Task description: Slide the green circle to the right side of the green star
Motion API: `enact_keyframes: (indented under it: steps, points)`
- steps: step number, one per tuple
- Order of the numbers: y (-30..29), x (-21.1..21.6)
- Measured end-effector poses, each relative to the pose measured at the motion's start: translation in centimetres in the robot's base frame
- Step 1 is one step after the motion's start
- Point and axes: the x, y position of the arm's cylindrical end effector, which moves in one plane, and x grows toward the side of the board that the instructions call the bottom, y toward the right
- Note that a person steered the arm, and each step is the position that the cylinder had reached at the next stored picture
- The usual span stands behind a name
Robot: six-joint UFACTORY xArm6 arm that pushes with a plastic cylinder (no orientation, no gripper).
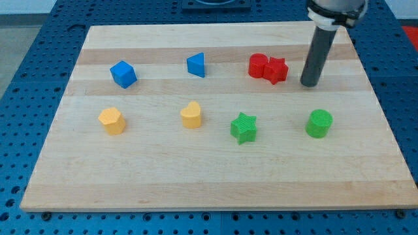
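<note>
The green circle (319, 123) stands on the wooden board at the view's right. The green star (244, 127) lies to its left, with a clear gap of about one block's width or more between them. My tip (309, 84) is on the board above the green circle, a little to its left, and apart from it. It is to the right of the red blocks.
A red circle (258, 65) and a red star (276, 70) touch each other left of my tip. A blue triangle (196, 64) and a blue cube (123, 74) sit along the top. Two yellow blocks, one (112, 121) and another (191, 114), sit at the left. The board's right edge (379, 111) is near the green circle.
</note>
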Motion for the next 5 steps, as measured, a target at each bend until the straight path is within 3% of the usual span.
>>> enact_keyframes:
  steps: [3, 5]
  points:
    - [-5.0, -0.7]
    - [-2.9, 1.3]
